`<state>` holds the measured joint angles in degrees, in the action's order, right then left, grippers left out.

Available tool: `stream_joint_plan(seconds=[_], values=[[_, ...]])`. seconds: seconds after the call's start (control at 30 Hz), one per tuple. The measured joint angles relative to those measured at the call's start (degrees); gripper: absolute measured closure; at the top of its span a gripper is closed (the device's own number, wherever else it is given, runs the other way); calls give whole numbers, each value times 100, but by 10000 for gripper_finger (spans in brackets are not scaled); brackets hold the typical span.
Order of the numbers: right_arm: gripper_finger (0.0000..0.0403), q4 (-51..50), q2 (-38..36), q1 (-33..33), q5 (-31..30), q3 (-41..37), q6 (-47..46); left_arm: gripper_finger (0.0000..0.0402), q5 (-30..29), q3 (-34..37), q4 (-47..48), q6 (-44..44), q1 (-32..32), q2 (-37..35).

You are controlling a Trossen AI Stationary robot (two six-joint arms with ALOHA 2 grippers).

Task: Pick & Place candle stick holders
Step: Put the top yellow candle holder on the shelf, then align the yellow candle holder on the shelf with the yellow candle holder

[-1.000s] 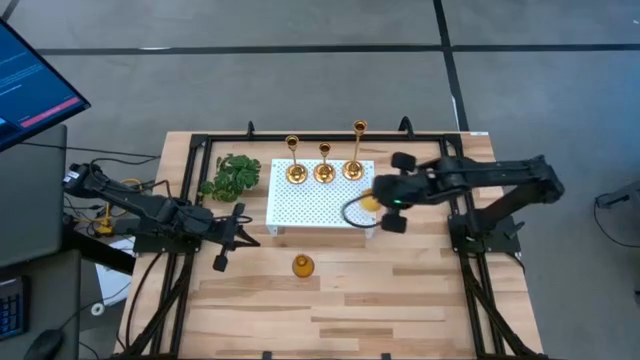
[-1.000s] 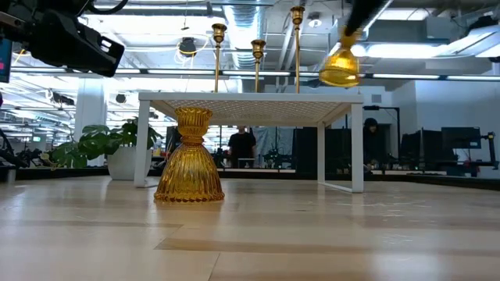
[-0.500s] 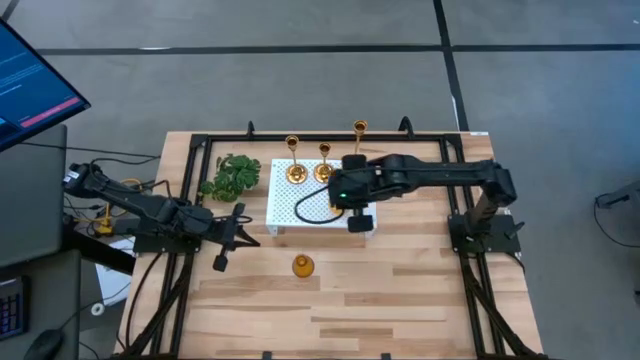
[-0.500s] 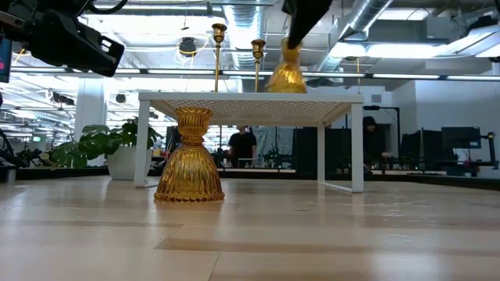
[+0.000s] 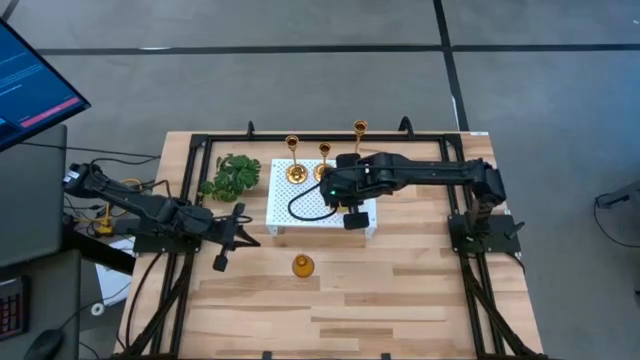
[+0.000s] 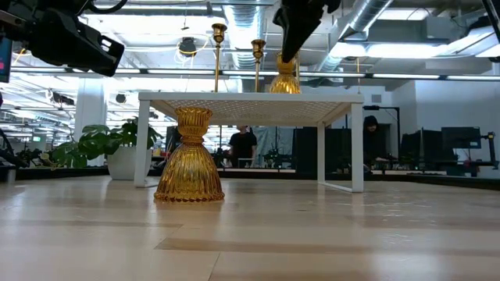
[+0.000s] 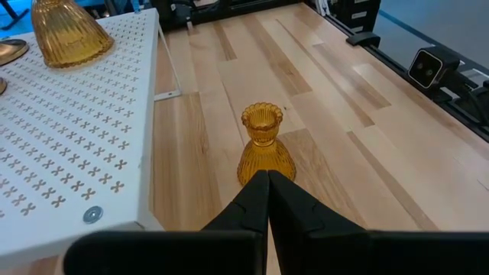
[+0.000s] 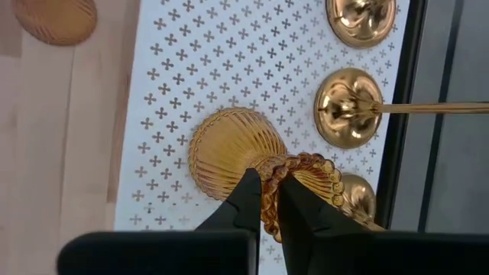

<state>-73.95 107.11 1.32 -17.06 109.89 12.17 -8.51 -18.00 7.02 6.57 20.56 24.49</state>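
Observation:
My right gripper (image 5: 328, 190) is shut on a squat amber-gold holder (image 8: 229, 153) over the white perforated shelf (image 5: 300, 215). The holder also shows in the low view (image 6: 285, 82). Three slim-stemmed brass holders (image 5: 294, 160) (image 5: 324, 160) (image 5: 357, 150) stand on their round bases along the shelf's far edge. A second squat amber holder (image 5: 302, 265) stands on its wide base on the table, in front of the shelf. My left gripper (image 5: 222, 247) is shut and empty at the table's left, pointing toward that holder (image 7: 263, 149). My right gripper pinches the holder's narrow top end, at the beaded rim (image 8: 269, 172), between its two fingers. The fingers (image 6: 291, 43) come from above, slanting down. The holder is upright, its wide base (image 6: 285, 89) at the shelf's top; whether it rests there I cannot tell.
A green leafy potted plant stands left of the shelf. A black frame (image 5: 200, 140) runs around the table's far part. The slim holders (image 8: 348, 107) stand close behind the held one. Bare wood (image 5: 400, 290) spreads at the table's near side.
My right gripper has carried the squat holder from beyond the shelf's right end toward the table's left, over the shelf, and down. The holder, lifted clear and tilted a second ago, now stands upright at the shelf's top. The grip has stayed shut.

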Motion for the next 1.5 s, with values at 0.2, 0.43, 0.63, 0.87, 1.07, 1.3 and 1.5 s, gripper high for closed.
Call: stream_joint_plan(seconds=[0.2, 0.43, 0.63, 0.87, 1.07, 1.3, 1.5], values=[[389, 48, 2, 0, 9, 0, -3, 394, 0, 0, -1, 0, 0, 0], [379, 63, 2, 0, 49, 0, -20, 394, 0, 0, -1, 0, 0, 0], [331, 63, 4, 2, 52, 0, -18, 394, 0, 0, -3, -2, 0, 0], [305, -36, 9, 19, 52, 98, 26, 394, 0, 0, -3, -2, 0, 0], [301, -297, 7, 168, 54, 614, 26, 394, 0, 0, -3, -4, 0, 0], [306, -1107, -1, 482, 57, 1492, -436, 394, 0, 0, -1, -4, 0, 0], [361, -1599, -156, 990, 78, 1500, -1129, 394, 4, 0, -2, -4, 0, 0]])
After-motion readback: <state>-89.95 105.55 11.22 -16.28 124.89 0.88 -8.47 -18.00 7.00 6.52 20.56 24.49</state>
